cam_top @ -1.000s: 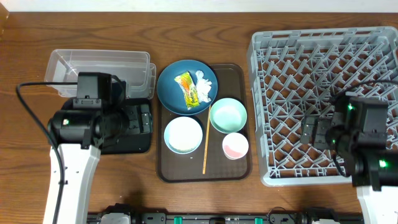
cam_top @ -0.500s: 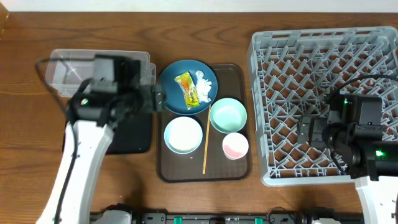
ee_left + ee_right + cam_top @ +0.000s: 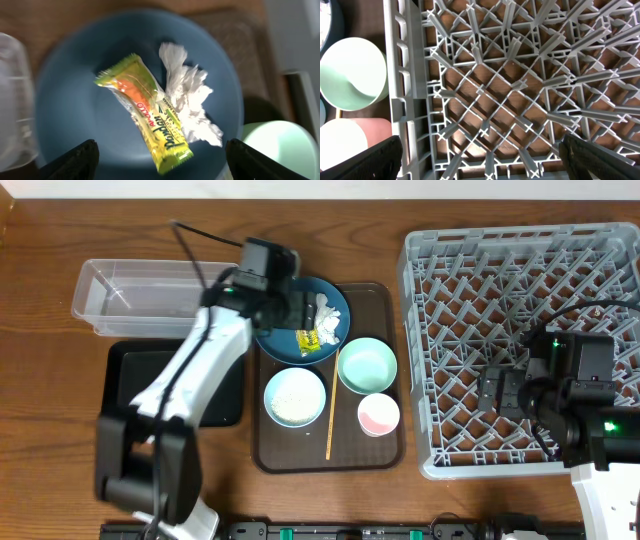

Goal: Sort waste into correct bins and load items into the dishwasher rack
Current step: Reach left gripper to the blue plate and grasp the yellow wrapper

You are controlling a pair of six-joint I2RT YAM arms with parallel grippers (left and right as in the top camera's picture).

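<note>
The yellow-green wrapper (image 3: 145,112) and crumpled white tissue (image 3: 192,100) lie on the dark-blue plate (image 3: 75,100). My left gripper (image 3: 161,159) is open just above the plate, its fingers either side of the wrapper's near end; overhead it sits at the plate (image 3: 290,310). On the brown tray (image 3: 385,450) are the light-blue bowl (image 3: 295,397) with white rice in it, the mint-green bowl (image 3: 367,365), the pinkish cup (image 3: 378,414) and the chopstick (image 3: 331,410). My right gripper (image 3: 480,155) is open and empty over the grey rack (image 3: 495,90).
The clear tub (image 3: 150,295) stands at the back left, with the black tray (image 3: 130,380) in front of it. The rack (image 3: 520,280) fills the right side. The mint bowl (image 3: 352,72) and cup (image 3: 345,140) lie just left of the rack wall.
My left arm has swung right from over the black tray and tub to above the dark-blue plate. The right arm has stayed still.
</note>
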